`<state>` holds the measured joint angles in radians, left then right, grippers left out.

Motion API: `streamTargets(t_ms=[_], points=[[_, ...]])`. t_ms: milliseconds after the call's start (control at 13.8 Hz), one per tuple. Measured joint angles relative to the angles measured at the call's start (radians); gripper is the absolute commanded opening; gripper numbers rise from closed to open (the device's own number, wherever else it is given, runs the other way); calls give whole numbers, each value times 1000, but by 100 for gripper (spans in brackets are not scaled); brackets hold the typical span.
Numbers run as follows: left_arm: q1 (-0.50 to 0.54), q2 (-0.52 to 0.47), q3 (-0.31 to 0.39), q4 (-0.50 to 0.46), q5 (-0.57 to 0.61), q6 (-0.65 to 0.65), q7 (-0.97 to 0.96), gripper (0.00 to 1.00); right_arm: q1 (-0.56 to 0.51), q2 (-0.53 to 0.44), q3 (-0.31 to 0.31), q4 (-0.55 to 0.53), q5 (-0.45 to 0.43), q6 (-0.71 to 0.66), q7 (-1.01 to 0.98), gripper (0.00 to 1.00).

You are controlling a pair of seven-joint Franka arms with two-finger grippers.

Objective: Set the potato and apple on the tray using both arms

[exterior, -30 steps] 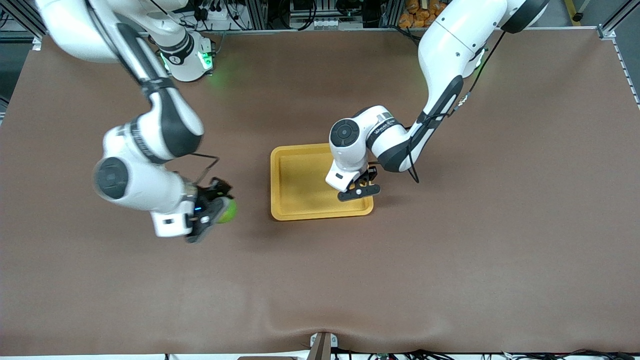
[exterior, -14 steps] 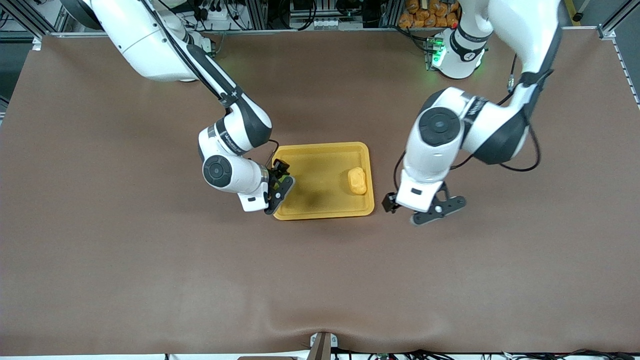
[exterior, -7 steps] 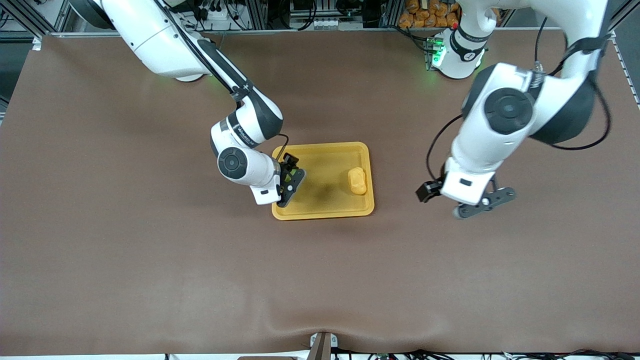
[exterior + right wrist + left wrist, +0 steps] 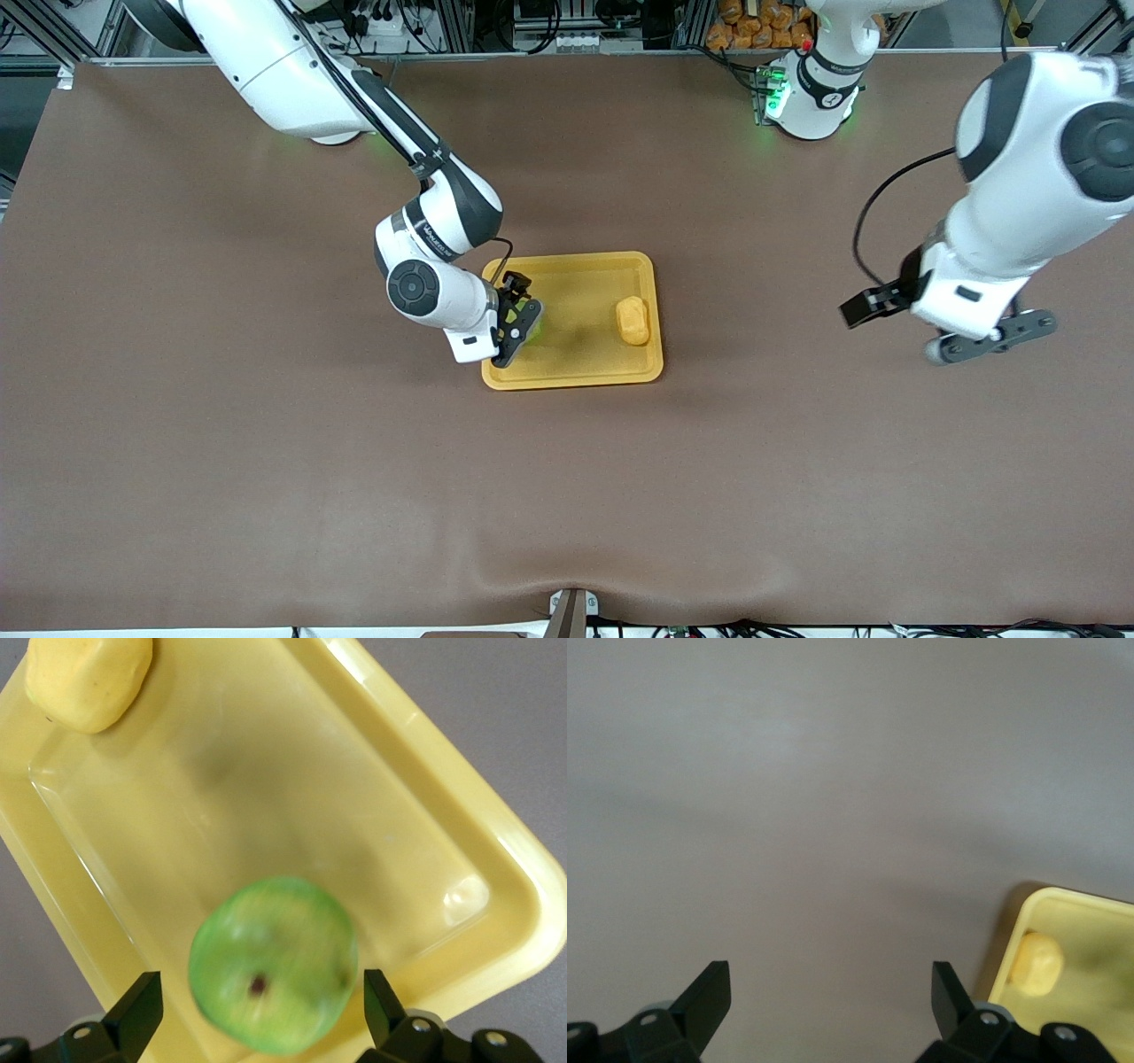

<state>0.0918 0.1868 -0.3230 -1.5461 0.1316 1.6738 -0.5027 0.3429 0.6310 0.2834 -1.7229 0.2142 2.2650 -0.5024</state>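
The yellow-orange tray (image 4: 567,260) lies mid-table. The pale yellow potato (image 4: 633,320) lies in it at the end toward the left arm. My right gripper (image 4: 516,326) is over the tray's other end, open. The green apple (image 4: 534,324) sits between its fingers, apart from both and blurred. In the right wrist view the apple (image 4: 273,963) is above the tray floor (image 4: 496,850) between the gripper's (image 4: 259,983) fingers, with the potato (image 4: 87,678) at a corner. My left gripper (image 4: 988,341) is open and empty over bare table near the left arm's end.
The left wrist view shows the left gripper (image 4: 828,979) over brown table cloth, with a tray corner (image 4: 1063,897) and the potato (image 4: 1036,962) at the edge. Cables and orange items sit at the table's back edge by the arm bases.
The left arm has swung away from the tray toward its own end of the table, open and empty. The right gripper has stayed over the tray; more of the apple shows beside it.
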Motion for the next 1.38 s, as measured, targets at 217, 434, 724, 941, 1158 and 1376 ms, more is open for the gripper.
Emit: streamTargets(t_ms=[217, 434, 724, 941, 1158, 1376], points=[[28, -18, 7, 70, 0, -143, 89, 100, -1, -6, -4, 4, 0, 0, 0, 100], [80, -40, 11, 92, 0, -191, 182, 100, -22, -63, -19, 15, 0, -23, 0, 100], [158, -87, 13, 94, -1, -210, 293, 100, -160, -225, -52, 32, 0, -153, 4, 100], [167, -119, 13, 93, -1, -219, 312, 100, -324, -282, -54, 91, 0, -376, -8, 100], [179, -137, 13, 91, -1, -222, 345, 100, -397, -354, -54, 135, 0, -505, -7, 100], [203, -140, 13, 89, -1, -222, 395, 100, -394, -482, -98, 138, -29, -586, 84, 100]])
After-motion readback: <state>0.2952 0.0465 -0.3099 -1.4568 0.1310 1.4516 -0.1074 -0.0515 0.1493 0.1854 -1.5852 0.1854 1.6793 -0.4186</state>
